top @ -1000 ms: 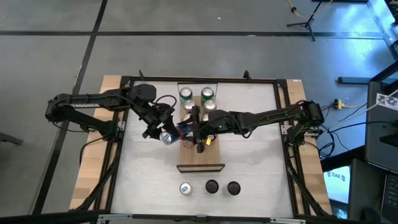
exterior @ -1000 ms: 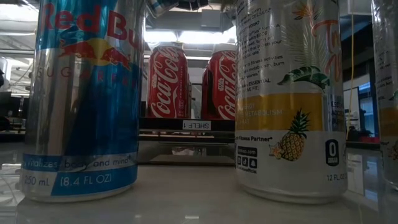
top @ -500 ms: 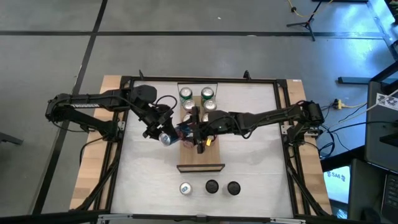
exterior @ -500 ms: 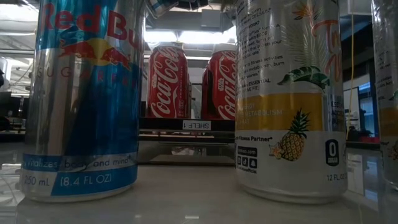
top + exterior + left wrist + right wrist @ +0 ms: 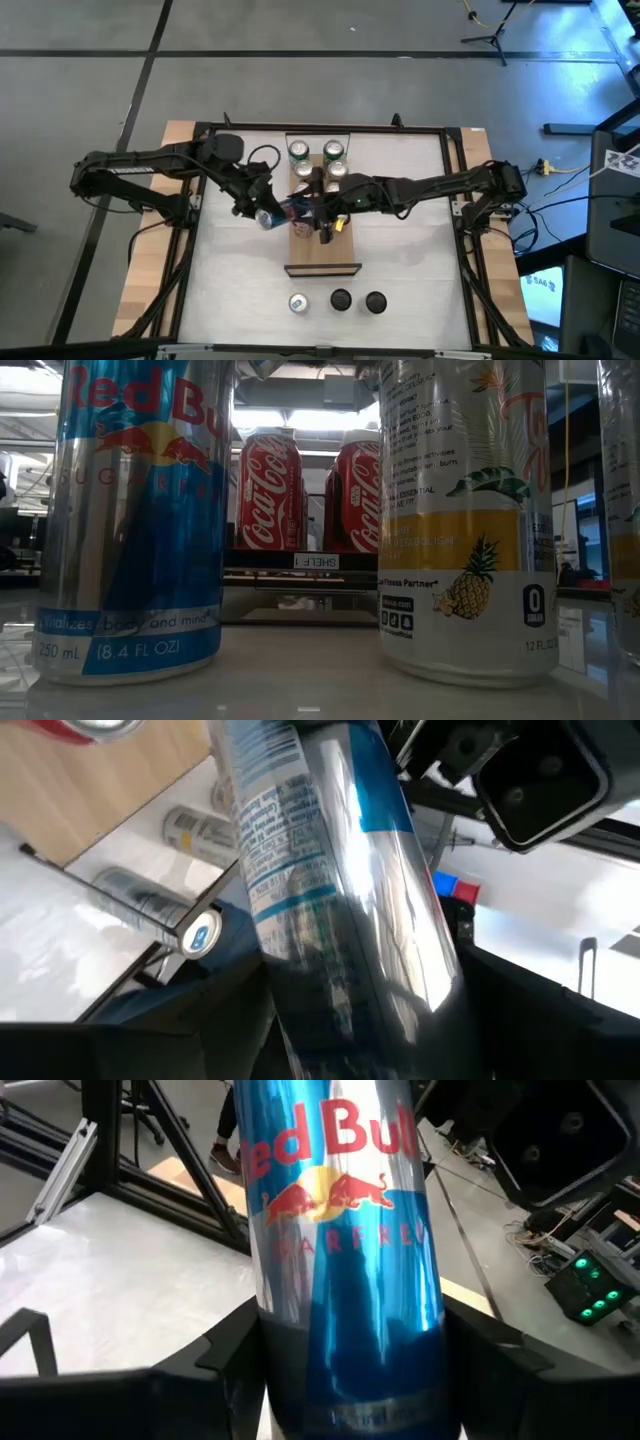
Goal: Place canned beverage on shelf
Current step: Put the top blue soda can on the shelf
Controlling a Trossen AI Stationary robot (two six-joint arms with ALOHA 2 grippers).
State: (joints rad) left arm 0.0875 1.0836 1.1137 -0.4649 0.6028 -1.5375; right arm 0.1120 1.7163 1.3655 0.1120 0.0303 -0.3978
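Observation:
A slim blue and silver Red Bull can (image 5: 284, 210) lies on its side in the air, at the left edge of the light-wood shelf (image 5: 322, 250). My left gripper (image 5: 258, 212) is opening around its silver-topped end. My right gripper (image 5: 314, 211) is shut on its other end. The can fills both the left wrist view (image 5: 330, 880) and the right wrist view (image 5: 340, 1230). Several cans (image 5: 316, 160) stand on the shelf's far end. Two red Coca-Cola cans (image 5: 305, 490) on the shelf show in the low view. My left gripper has the can's body (image 5: 300, 990) between its two fingers, near the silver top end (image 5: 265, 218). It comes from the table's left side. The can is lifted clear, lying about level. My right gripper pinches the can's lower body (image 5: 350, 1350) between its two fingers (image 5: 230, 1370). It comes from the table's right side, in line with the can. The can points away from it toward my left gripper, clear of the shelf.
Three cans stand in a row by the table's near edge (image 5: 338, 300); in the low view a Red Bull can (image 5: 135, 520) and a pineapple-print can (image 5: 465, 520) stand close up. The black frame (image 5: 445, 200) runs round the white tabletop.
My left gripper and the can's silver end have shifted slightly toward the table's far edge. My right gripper stays shut on the can; my left has begun to open.

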